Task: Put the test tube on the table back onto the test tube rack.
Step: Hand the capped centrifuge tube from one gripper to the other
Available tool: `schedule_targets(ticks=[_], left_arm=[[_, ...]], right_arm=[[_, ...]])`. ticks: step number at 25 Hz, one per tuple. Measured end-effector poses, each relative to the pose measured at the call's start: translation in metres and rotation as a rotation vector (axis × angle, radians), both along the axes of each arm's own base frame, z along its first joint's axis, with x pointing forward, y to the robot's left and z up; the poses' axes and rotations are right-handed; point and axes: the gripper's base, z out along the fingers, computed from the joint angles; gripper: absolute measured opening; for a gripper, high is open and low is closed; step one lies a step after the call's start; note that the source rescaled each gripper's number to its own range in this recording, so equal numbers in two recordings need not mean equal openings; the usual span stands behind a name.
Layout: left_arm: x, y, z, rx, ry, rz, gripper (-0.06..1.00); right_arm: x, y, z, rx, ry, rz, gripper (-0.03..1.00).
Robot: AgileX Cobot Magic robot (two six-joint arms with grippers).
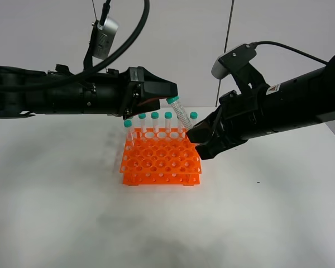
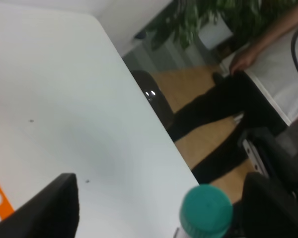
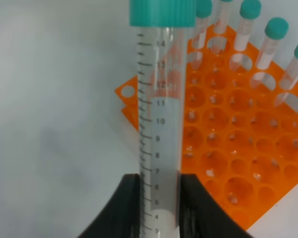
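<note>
My right gripper [image 1: 193,135] is shut on the lower end of the test tube [image 1: 180,114], a clear tube with a teal cap, held tilted above the back right of the orange test tube rack [image 1: 161,163]. In the right wrist view the tube [image 3: 161,99] stands between the black fingers [image 3: 188,198], with the rack [image 3: 228,163] beyond it. My left gripper [image 1: 172,92] is open beside the tube's cap. In the left wrist view the cap [image 2: 206,210] sits between the wide-apart fingers [image 2: 54,206]. The white table [image 1: 72,212] carries the rack.
Several identical teal-capped tubes [image 1: 154,120] stand in the rack's back row. In the left wrist view the table's edge [image 2: 154,124] runs diagonally, with a dark chair [image 2: 151,94] and a person [image 2: 268,74] beyond it.
</note>
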Motion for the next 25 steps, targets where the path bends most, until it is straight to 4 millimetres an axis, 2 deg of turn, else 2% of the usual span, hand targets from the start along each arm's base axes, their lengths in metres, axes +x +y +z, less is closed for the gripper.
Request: schedule_targets(ticks=[3,12,18,25], left_arm=[[0.0000,-0.0017,-0.0003,-0.002,0.004,-0.004,0.97],[0.0004,-0.0050,0.0053,-0.044,0.020,-0.027,0.72],[-0.0014,-0.0063,0.0064,-0.060,0.025,-0.049,0.68],[-0.0009,-0.0060,0.0061,-0.064,0.040,-0.036,0.68]], right_arm=[[0.0001,0.0000,0.0001,0.000,-0.001,-0.001,0.01],[0.0002,0.0000,0.0001,0.001,-0.002,-0.001,0.01],[0.0018,-0.0002,0.0011,0.010,-0.014,-0.018,0.01],[0.0018,-0.0002,0.0011,0.010,-0.013,-0.018,0.01]])
